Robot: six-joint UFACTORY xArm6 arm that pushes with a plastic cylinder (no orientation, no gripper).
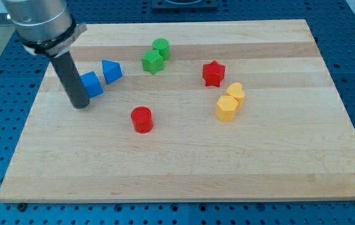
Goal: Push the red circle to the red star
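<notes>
The red circle (pixel 142 119) is a short red cylinder standing left of the board's middle. The red star (pixel 214 73) stands up and to the right of it, well apart. My tip (pixel 80 105) rests on the board at the view's left, a good way left of the red circle and slightly above it. The rod touches or nearly touches the lower left side of a blue block (pixel 91 84).
A second blue block (pixel 111 71) stands right of the first. A green star-like block (pixel 153 61) and a green circle (pixel 161 47) sit together near the top. Two yellow blocks (pixel 226 107) (pixel 235 93) sit below the red star. The wooden board (pixel 184 175) lies on a blue perforated table.
</notes>
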